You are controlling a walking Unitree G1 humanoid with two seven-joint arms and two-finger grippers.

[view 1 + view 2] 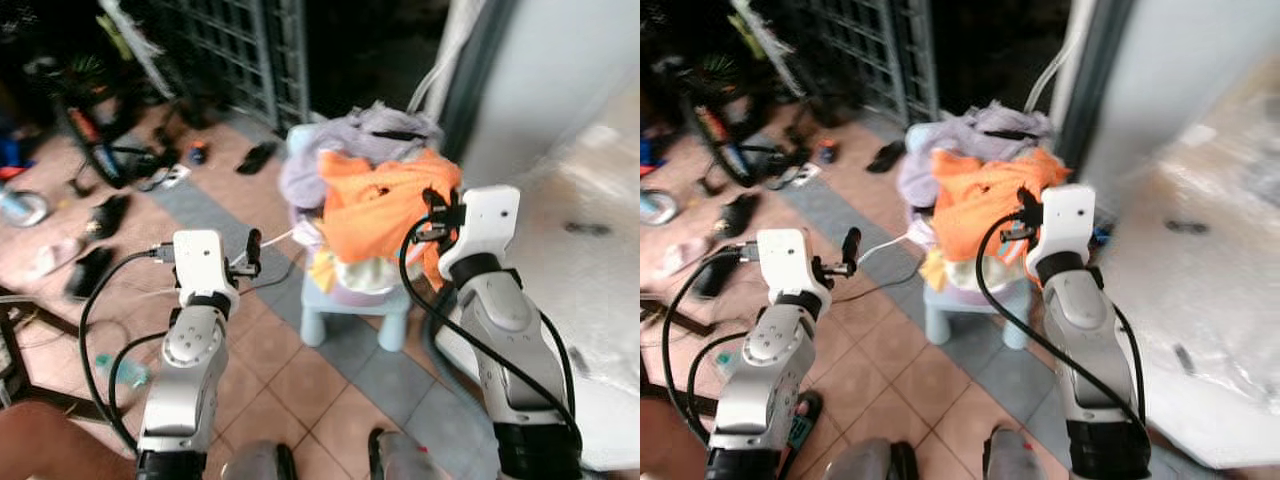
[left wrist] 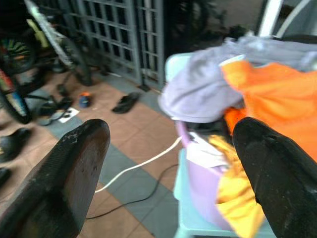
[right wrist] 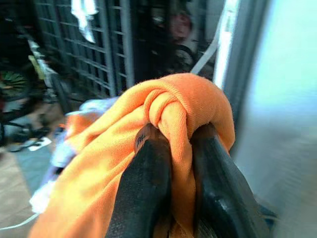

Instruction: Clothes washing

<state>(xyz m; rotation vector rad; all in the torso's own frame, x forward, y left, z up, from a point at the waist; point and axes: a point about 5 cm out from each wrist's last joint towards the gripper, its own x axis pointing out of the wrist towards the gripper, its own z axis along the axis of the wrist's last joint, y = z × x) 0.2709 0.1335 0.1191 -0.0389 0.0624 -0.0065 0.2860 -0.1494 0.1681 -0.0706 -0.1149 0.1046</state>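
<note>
1. Nearest you, the two silver arms reach forward over the tiled floor (image 1: 300, 390).
2. Your right gripper (image 3: 181, 148) has its fingers pinched tight on a bunched fold of the orange shirt (image 1: 385, 205), lifted above the pile.
3. Your left gripper (image 1: 253, 250) hangs in the air left of the stool, fingers spread wide, holding nothing.
4. The clothes pile, with a lilac garment (image 1: 370, 135) on top, sits in what looks like a purple tub (image 2: 198, 178), though blur hides its shape, on a pale blue stool (image 1: 345, 315).
5. Shoes (image 1: 100, 240) lie scattered on the floor at left.
</note>
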